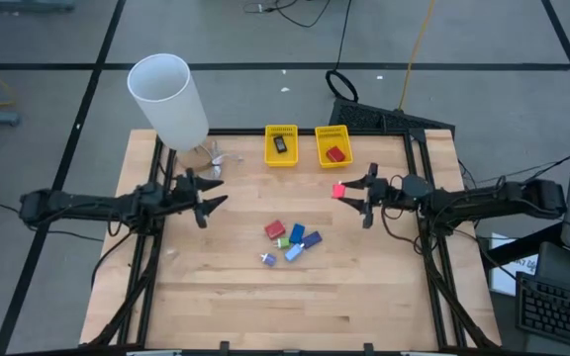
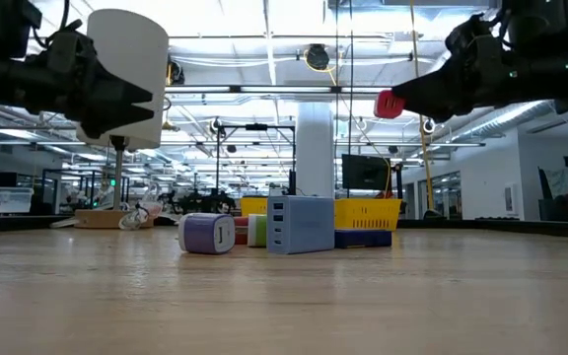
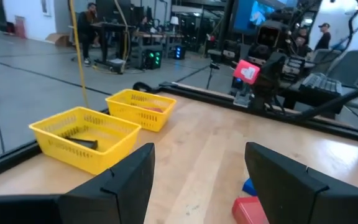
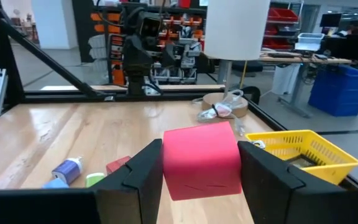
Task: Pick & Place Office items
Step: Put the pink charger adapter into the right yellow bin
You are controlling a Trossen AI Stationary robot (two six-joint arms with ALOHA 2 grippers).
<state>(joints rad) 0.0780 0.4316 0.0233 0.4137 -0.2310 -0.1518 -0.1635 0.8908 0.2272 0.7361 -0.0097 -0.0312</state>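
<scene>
Right gripper [image 1: 349, 194] is up off the table on my right side, just in front of the right yellow basket [image 1: 332, 144]. Its jaws are closed part-way onto a red block [image 1: 338, 191]; in the right wrist view the block [image 4: 201, 158] sits squarely between the two fingers [image 4: 135, 180], touching both, its front face sticking out past the tips. From the low view the block [image 2: 389, 104] hangs at the fingertips, well clear of the wood.

Left gripper [image 1: 213, 193] hovers on my left side, near the base of the tall white cylinder [image 1: 170, 99]. Its jaws stand wide apart with nothing between them; the left wrist view shows bare table through the gap.

Remaining office items lie in a loose cluster mid-table between the two grippers: a red piece [image 1: 274, 229], a green one [image 1: 283, 241], a dark blue one [image 1: 297, 234], another blue one [image 1: 312, 239], a light blue block [image 1: 294, 253] and a small purple-and-white piece [image 1: 269, 259]. All apart from either set of jaws.

Left yellow basket [image 1: 281, 145] holds a black rectangular item [image 1: 280, 144]. Right yellow basket holds a red item [image 1: 335, 153].
</scene>
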